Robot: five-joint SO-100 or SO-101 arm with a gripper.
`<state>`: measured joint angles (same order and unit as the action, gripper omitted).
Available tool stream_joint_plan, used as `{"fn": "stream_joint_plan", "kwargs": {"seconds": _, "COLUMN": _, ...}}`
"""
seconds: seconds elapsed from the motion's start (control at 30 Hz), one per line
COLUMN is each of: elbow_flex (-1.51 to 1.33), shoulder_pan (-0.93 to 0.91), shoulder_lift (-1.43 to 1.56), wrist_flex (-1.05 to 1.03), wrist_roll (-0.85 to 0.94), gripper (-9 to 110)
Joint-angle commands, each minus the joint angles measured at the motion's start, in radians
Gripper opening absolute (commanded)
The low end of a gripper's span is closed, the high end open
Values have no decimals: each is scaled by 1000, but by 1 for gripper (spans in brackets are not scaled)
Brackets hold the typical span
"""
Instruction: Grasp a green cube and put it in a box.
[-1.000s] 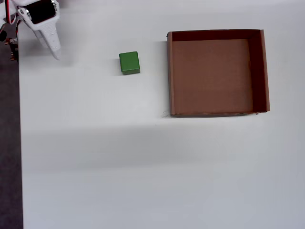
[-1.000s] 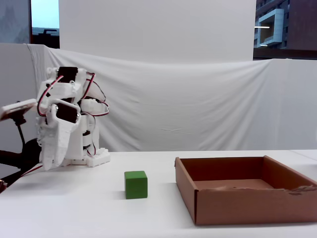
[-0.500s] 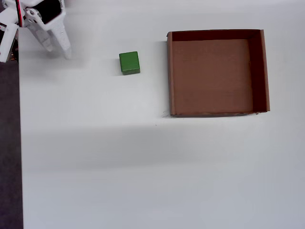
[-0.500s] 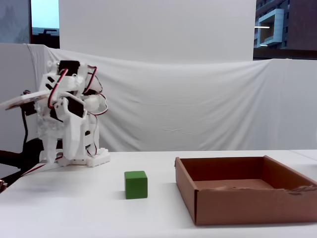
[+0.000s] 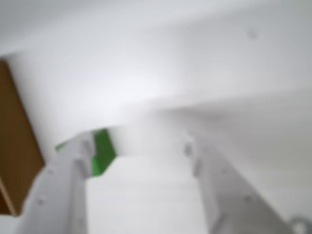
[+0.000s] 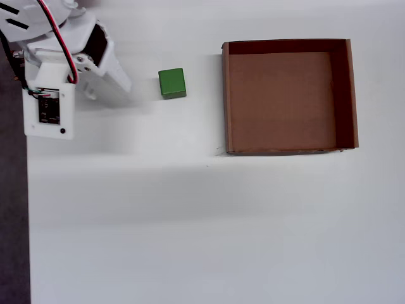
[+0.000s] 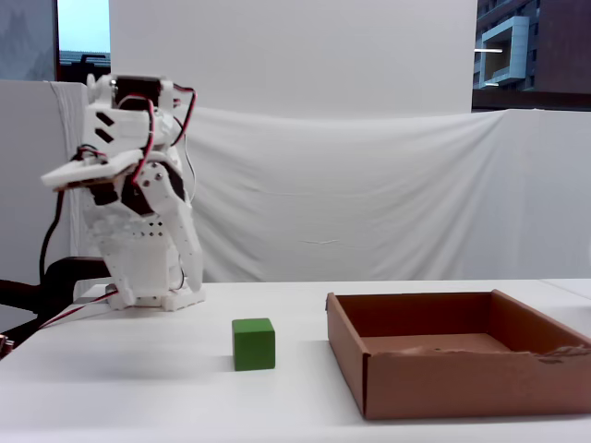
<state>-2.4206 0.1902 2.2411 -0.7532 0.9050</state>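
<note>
The green cube [image 6: 171, 83] sits on the white table, left of the box in the overhead view and a short way from it. It also shows in the fixed view [image 7: 253, 343], and as a green sliver in the blurred wrist view [image 5: 102, 152]. The brown cardboard box [image 6: 288, 152] is open-topped and empty; its wall shows in the fixed view [image 7: 462, 378] and at the left edge of the wrist view [image 5: 14, 146]. My gripper [image 6: 123, 88] is folded back near the arm's base, left of the cube and apart from it. Its jaws are part open and hold nothing. In the wrist view the gripper [image 5: 141, 144] is blurred, but its jaws show apart.
The white arm [image 7: 138, 221] with its red wires stands at the table's left end. A white cloth backdrop [image 7: 369, 203] hangs behind the table. The table's dark left edge [image 6: 12, 221] shows in the overhead view.
</note>
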Motion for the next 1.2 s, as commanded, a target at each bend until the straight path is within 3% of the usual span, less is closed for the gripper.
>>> {"fn": "stream_joint_plan", "kwargs": {"seconds": 0.0, "elbow_flex": 81, "shoulder_pan": 44, "shoulder_lift": -78, "wrist_flex": 20, "wrist_roll": 8, "gripper": 28}}
{"fn": "stream_joint_plan", "kwargs": {"seconds": 0.3, "elbow_flex": 146, "shoulder_pan": 146, "shoulder_lift": -215, "wrist_flex": -15, "wrist_roll": 0, "gripper": 30}}
{"fn": "stream_joint_plan", "kwargs": {"seconds": 0.57, "elbow_flex": 262, "shoulder_pan": 239, "shoulder_lift": -262, "wrist_flex": -169, "wrist_roll": -48, "gripper": 34}}
{"fn": "stream_joint_plan", "kwargs": {"seconds": 1.17, "elbow_flex": 314, "shoulder_pan": 282, "shoulder_lift": -433, "wrist_flex": -124, "wrist_roll": -74, "gripper": 34}}
